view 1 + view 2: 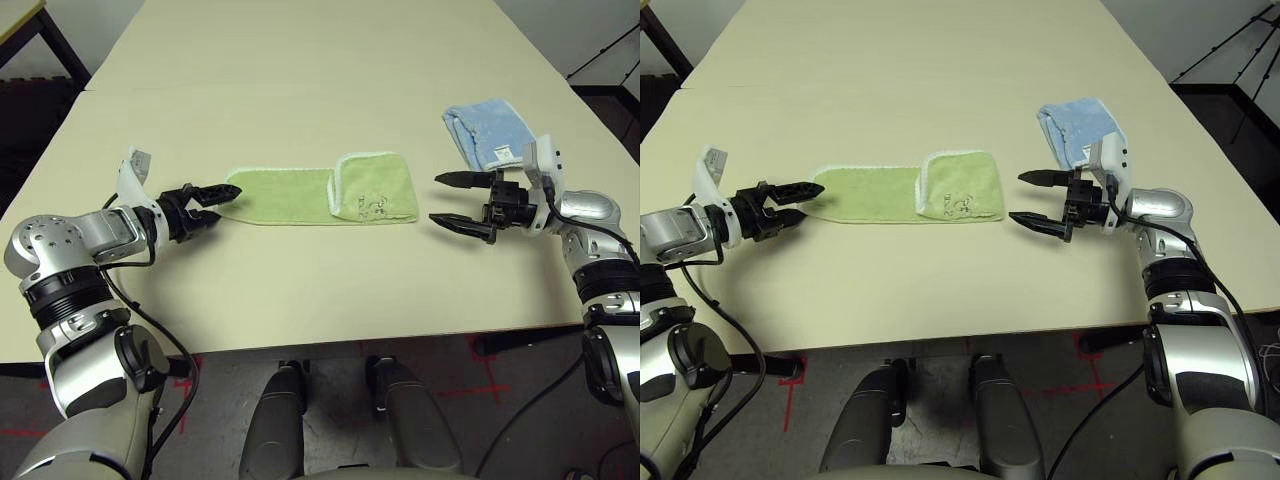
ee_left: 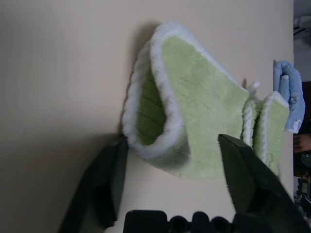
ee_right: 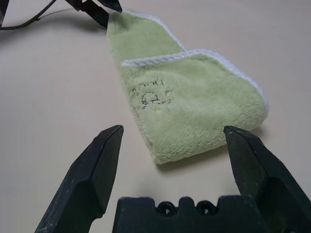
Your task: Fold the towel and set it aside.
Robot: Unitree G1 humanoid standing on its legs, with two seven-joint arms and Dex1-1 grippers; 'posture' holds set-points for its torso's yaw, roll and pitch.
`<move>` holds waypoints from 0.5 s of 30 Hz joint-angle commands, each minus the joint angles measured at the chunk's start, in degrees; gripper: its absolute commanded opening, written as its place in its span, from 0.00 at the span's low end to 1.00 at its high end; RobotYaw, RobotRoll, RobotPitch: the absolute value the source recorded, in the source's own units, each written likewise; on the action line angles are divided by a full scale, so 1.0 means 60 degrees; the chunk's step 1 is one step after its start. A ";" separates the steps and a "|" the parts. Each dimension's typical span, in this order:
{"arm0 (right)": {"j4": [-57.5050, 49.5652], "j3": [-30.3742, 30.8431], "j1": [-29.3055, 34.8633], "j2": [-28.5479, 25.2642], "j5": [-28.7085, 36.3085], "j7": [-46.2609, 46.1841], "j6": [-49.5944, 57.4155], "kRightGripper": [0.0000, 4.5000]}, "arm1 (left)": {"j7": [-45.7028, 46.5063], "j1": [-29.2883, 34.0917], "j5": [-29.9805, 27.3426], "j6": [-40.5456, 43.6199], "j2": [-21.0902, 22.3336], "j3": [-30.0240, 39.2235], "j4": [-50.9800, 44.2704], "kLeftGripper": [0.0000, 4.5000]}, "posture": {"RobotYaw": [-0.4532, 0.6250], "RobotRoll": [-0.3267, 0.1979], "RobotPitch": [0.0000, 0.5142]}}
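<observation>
Light green terry cloth towel (image 1: 322, 195) w/ white stitched edging lies mid-table as a long strip, long axis running 9 to 3 o'clock. Its 3 o'clock end is already folded over, embroidered mark up; its 9 o'clock end is a single rounded layer.

Left gripper (image 1: 215, 204) is at that 9 o'clock end, black fingers straddling the edge, partly closed; a firm grasp cannot be told. Towel lies toward 3 o'clock from it.

Right gripper (image 1: 459, 201) hangs just off the folded end, released wide, holding nothing.

Left arm is nearer; likely it carries its end toward 3 o'clock.
</observation>
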 commanded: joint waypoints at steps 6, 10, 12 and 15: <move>-0.0190 0.0019 0.0187 -0.0059 -0.0030 0.0007 0.0079 1.00 | 0.0137 0.0294 0.0513 -0.0200 0.0068 0.0036 -0.0114 0.01 | 0.45 0.62 0.37; -0.0186 0.0020 0.0181 -0.0045 -0.0031 0.0000 0.0075 1.00 | 0.0128 0.0579 0.0604 -0.0265 0.0189 0.0142 -0.0329 0.00 | 0.45 0.62 0.37; -0.0199 0.0019 0.0182 -0.0043 -0.0027 -0.0006 0.0083 1.00 | 0.0079 0.0840 0.0606 -0.0253 0.0315 0.0225 -0.0532 0.00 | 0.46 0.62 0.37; -0.0189 0.0019 0.0169 -0.0035 -0.0028 -0.0019 0.0098 1.00 | 0.0013 0.1136 0.0611 -0.0283 0.0485 0.0326 -0.0784 0.00 | 0.46 0.62 0.37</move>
